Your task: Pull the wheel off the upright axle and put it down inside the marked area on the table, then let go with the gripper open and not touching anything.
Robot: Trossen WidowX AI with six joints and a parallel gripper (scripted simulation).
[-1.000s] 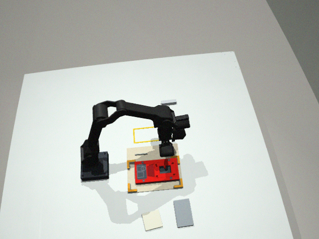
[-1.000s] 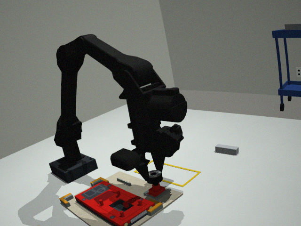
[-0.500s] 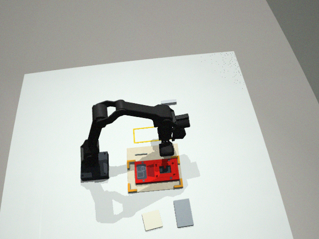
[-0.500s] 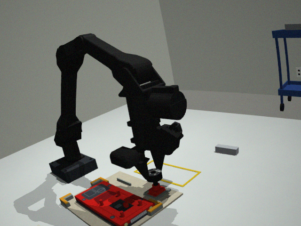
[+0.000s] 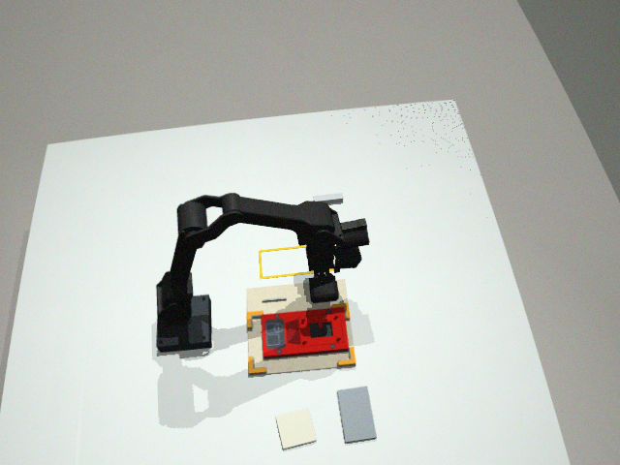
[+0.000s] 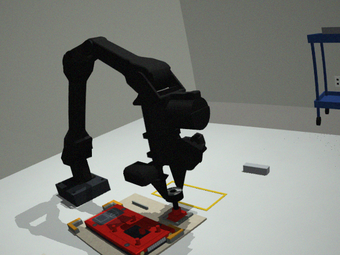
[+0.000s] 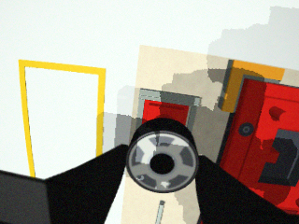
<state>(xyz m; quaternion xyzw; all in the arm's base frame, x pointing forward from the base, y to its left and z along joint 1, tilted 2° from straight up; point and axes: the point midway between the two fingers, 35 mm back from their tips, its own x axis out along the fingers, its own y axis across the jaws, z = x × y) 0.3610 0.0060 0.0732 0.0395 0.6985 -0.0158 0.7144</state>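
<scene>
My gripper [image 5: 321, 286] [image 6: 172, 189] [image 7: 162, 157] is shut on the wheel [image 6: 173, 192] [image 7: 161, 161], a dark tyre with a grey spoked hub and a centre hole. It holds the wheel level, straight above the thin black upright axle [image 6: 174, 205] and its red base block. I cannot tell whether the wheel is clear of the axle's tip. The yellow marked area [image 5: 280, 249] [image 6: 203, 188] [image 7: 61, 68] lies on the table just beyond the beige board [image 5: 260, 294] [image 7: 154, 61].
A red circuit board [image 5: 305, 332] [image 6: 123, 227] [image 7: 262, 135] sits in orange corner brackets on the beige board. A small grey block [image 5: 327, 198] [image 6: 255, 168] lies farther back. A cream tile [image 5: 295, 427] and a grey tile [image 5: 356, 414] lie in front. A blue cart [image 6: 326, 99] stands off the table.
</scene>
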